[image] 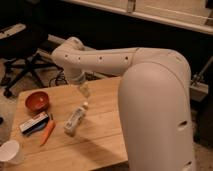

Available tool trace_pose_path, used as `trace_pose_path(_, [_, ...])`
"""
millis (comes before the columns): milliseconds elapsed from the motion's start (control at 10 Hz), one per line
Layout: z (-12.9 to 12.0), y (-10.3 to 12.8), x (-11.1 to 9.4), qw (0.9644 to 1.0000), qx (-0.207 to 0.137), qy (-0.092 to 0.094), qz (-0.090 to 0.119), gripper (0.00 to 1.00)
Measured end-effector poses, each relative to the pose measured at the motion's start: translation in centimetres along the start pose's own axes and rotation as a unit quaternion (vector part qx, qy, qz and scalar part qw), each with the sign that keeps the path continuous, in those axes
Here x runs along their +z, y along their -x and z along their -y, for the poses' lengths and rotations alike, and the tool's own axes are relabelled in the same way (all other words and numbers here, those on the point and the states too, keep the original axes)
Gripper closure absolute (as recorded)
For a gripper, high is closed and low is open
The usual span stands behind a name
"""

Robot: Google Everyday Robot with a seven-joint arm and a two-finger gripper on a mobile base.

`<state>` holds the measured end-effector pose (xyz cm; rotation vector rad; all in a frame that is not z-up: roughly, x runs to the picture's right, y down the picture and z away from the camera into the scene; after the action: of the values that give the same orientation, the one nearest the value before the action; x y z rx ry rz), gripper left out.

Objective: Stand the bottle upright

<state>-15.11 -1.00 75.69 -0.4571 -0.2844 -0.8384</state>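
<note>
**Camera view: bottle on its side, gripper hanging just past its cap**

The bottle [75,120] lies flat on the wooden table [100,145]. It is a slim, whitish, translucent plastic cylinder with a pale label around its body. Its small white cap points toward 1 o'clock and its base toward 7 o'clock.

The gripper [84,90] hangs at about 12 o'clock from the cap, close to it and apart from the bottle. It looks pale and glassy against the wood. Whether it is apart or together cannot be told.

The arm [102,60] above it is smooth, rounded white casing with a row of small dark dots. It broadens into a large bulbous shell that covers the right side of the view and hides that part of the table.

The table top is light wood with a fine grain running along its length.

- At 9 o'clock from the bottle lies a thin orange carrot [48,132].
- Just beside the carrot is a flat dark-and-white box [33,123].
- At 10 o'clock sits a round red bowl [37,101].
- At 8 o'clock, at the table's near corner, stands a white paper cup [10,152].
- Beyond the table's far left edge stands a dark office chair [22,60] with a star-shaped base.
</note>
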Motion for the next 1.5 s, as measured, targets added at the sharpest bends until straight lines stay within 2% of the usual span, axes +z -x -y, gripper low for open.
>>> trace_pose_path(200, [0.3, -0.8, 0.1, 0.9993, -0.025, -0.027, -0.001, 0.2])
trace_pose_path(400, [0.0, -1.4, 0.8, 0.998, -0.054, -0.032, -0.003, 0.2])
trace_pose_path(600, [-0.3, -1.7, 1.8, 0.9964, -0.08, -0.028, -0.003, 0.2])
trace_pose_path(900, [-0.4, -1.0, 4.7, 0.9941, -0.106, -0.02, 0.012, 0.2])
trace_pose_path(1500, [-1.9, -1.3, 11.1, 0.9961, -0.077, 0.005, 0.044, 0.2])
